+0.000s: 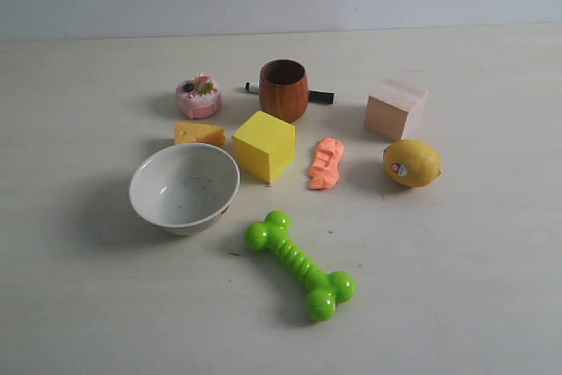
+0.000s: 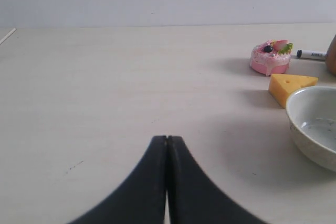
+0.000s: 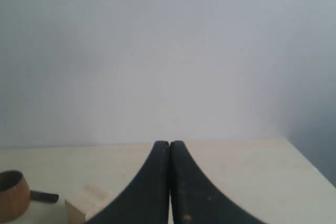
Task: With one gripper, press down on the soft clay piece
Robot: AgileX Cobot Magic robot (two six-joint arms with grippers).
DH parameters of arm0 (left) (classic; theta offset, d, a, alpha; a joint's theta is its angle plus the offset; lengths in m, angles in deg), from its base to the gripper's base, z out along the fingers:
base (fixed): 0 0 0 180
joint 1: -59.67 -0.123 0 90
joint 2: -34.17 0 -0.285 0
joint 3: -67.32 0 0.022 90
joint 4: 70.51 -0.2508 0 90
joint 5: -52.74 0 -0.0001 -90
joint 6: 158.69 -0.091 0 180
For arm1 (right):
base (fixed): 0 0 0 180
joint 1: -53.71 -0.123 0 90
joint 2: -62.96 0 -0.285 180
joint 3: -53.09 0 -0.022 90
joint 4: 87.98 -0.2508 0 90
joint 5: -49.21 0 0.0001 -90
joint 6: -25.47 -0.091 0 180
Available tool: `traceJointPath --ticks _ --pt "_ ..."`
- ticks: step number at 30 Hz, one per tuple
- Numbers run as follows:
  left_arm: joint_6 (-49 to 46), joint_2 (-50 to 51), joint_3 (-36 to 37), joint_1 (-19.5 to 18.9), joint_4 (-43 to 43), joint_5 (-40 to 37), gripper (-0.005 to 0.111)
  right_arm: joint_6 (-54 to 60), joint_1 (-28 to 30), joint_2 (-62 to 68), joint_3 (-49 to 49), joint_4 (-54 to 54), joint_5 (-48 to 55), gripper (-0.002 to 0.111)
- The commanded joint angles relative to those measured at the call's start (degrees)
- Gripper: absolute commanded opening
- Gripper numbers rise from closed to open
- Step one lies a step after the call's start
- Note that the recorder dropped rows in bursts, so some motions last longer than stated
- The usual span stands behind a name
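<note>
The soft clay piece (image 1: 325, 163) is a small salmon-orange ridged lump lying on the table between the yellow cube (image 1: 263, 145) and the lemon (image 1: 412, 162). Neither arm shows in the exterior view. My left gripper (image 2: 167, 139) is shut with nothing in it, over bare table left of the bowl (image 2: 315, 124). My right gripper (image 3: 169, 144) is also shut and empty, facing the wall above the table's far edge. The clay is out of sight in both wrist views.
Around the clay stand a wooden cup (image 1: 284, 90), a marker (image 1: 320, 97), a wooden block (image 1: 396, 108), a pink toy cake (image 1: 198, 97), a cheese wedge (image 1: 199, 133), a white bowl (image 1: 184, 187) and a green toy bone (image 1: 299, 263).
</note>
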Motion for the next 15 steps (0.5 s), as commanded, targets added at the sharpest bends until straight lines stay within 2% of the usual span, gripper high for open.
traceJointPath --ticks 1,9,15 --pt "0.1 -0.4 0.0 0.4 0.1 0.4 0.0 -0.8 0.3 -0.1 -3.8 0.2 -1.9 0.0" --pt "0.1 -0.4 0.0 0.4 0.1 0.4 0.0 -1.2 0.3 -1.4 -10.3 1.0 -6.5 0.0" --pt "0.1 -0.4 0.0 0.4 0.1 0.4 0.0 -19.4 0.3 -6.9 -18.3 16.6 -7.8 0.0"
